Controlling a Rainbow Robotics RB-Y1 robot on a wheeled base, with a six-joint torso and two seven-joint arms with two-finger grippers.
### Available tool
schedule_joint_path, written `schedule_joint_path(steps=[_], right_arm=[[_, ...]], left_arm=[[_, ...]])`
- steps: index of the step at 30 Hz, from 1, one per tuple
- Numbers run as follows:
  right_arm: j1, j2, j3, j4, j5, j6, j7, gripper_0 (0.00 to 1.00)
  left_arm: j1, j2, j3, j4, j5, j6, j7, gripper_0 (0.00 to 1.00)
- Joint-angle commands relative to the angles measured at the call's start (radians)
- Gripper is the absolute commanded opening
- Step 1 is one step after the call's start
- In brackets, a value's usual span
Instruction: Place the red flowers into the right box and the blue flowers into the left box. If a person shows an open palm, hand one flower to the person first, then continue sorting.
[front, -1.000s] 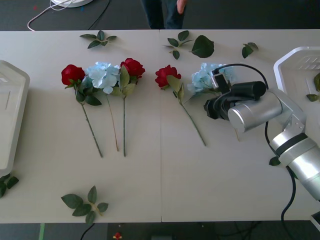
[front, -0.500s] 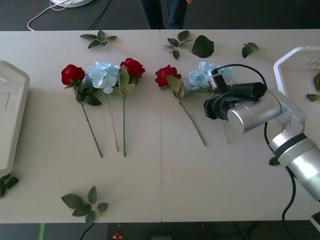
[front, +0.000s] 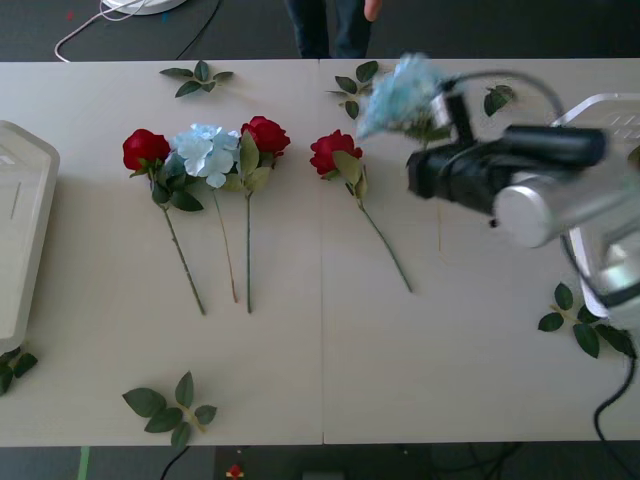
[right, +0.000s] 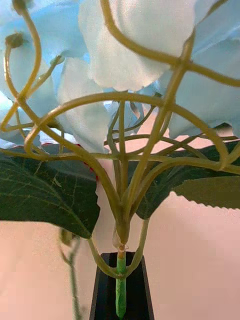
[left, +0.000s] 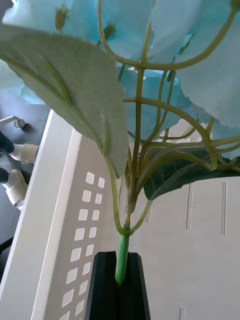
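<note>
Above the desk (front: 300, 380) in the front view, the right hand (front: 432, 170) lifts a blue flower (front: 400, 95), while both wrist views show black fingers (right: 121, 292) clenched on a green stem (left: 121, 260).
</note>
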Motion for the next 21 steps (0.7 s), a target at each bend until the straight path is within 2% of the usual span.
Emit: schedule_joint_path(steps=[1,7,18,21], right_arm=[[0.063,-0.057,-0.101,-0.156,-0.057,-0.059,0.039,0.0],[0.05,-0.017,-0.108,-0.196,-0.054,-0.283,0.051,0.0],[-0.087,0.127,-0.111,-0.147,-0.003,-0.438,0.099,0.0],[-0.131,0.164,-0.108,-0.105,0.003,-0.466,0.171,0.0]], left_arm=[[0.002,0.005,0.0,-0.008,-0.006,-0.014,0.083,0.0],[0.002,0.005,0.0,-0.008,-0.006,-0.014,0.083,0.0],[0.002,0.005,0.0,-0.008,-0.006,-0.014,0.083,0.0],[0.002,0.005,0.0,-0.008,-0.006,-0.014,0.083,0.0]])
